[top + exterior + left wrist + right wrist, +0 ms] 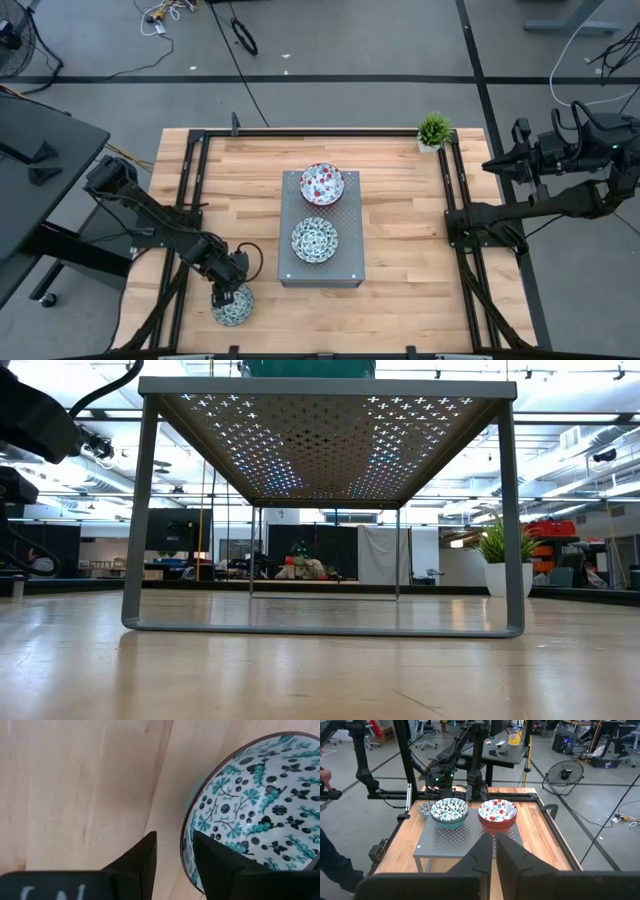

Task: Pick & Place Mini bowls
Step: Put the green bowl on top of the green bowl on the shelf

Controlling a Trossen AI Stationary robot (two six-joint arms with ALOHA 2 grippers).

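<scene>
Pinching the rim of a small round white-and-teal china bowl (260,810), the left gripper (175,865) should hold gently; it looks slippery and breakable.

We see a pale wooden table (400,250) with smooth grain. A matt grey perforated metal stand (345,250) holds glossy glazed bowls (314,240).

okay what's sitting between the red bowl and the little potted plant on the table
Nothing. In the high view the stretch from the red-speckled bowl on the grey stand to the potted plant at the table's corner is bare wood.
</scene>
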